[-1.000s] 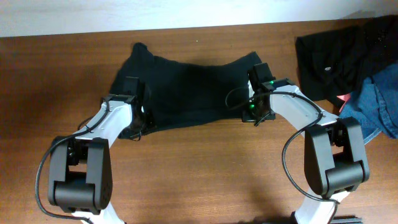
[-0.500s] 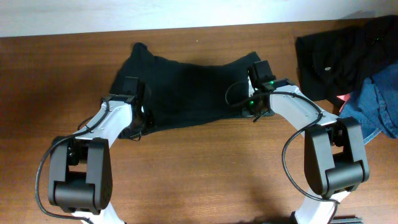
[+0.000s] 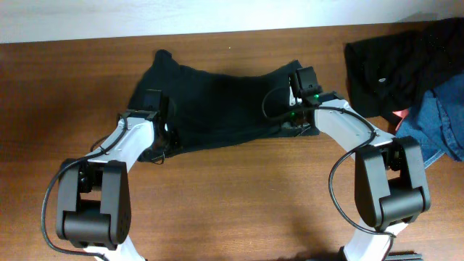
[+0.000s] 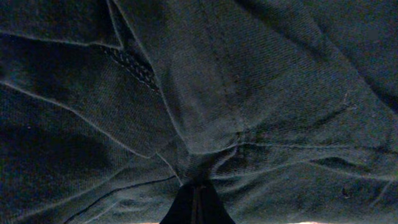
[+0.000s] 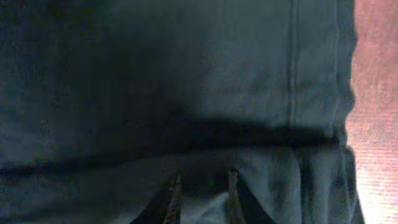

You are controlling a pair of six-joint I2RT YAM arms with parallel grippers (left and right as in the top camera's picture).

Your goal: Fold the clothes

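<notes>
- My left pincer [image 4: 196, 202] is clamped tight on the near-left hem of the dark garment [image 3: 217, 101].
- My right pincer [image 5: 200, 190], fingers nearly together, nips its right edge.
- The garment lies spread mid-scene; I judge no fold finished.
- Far right, the heaped clothes [image 3: 406, 65] await folding.

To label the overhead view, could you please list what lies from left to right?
left gripper → right gripper, both on the dark garment → black clothes pile → blue jeans
</notes>
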